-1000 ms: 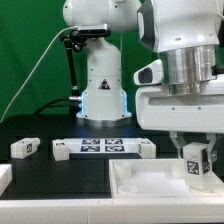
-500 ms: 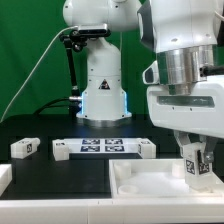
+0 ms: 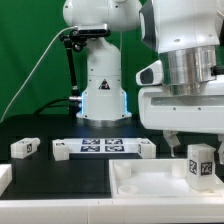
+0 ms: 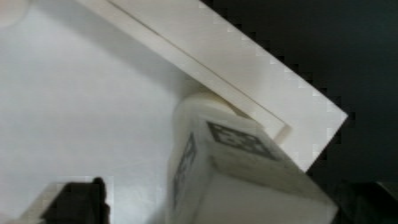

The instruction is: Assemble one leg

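Observation:
The leg (image 3: 201, 163) is a small white post with a marker tag, standing upright at the near corner of the large white tray (image 3: 145, 182) on the exterior view's right. My gripper (image 3: 196, 148) sits just above and around the leg's top, jaws apart. In the wrist view the leg (image 4: 235, 160) stands between the fingers, with a gap between it and the dark fingertip (image 4: 75, 203), and the tray (image 4: 89, 110) lies beneath. A second leg (image 3: 25, 147) lies on the black table at the exterior view's left.
The marker board (image 3: 103, 147) lies mid-table behind the tray. Another white part (image 3: 4, 178) shows at the left edge. The robot base (image 3: 103, 85) stands at the back.
The gripper has opened and its fingers have come off the leg. The leg stays standing at the tray's corner.

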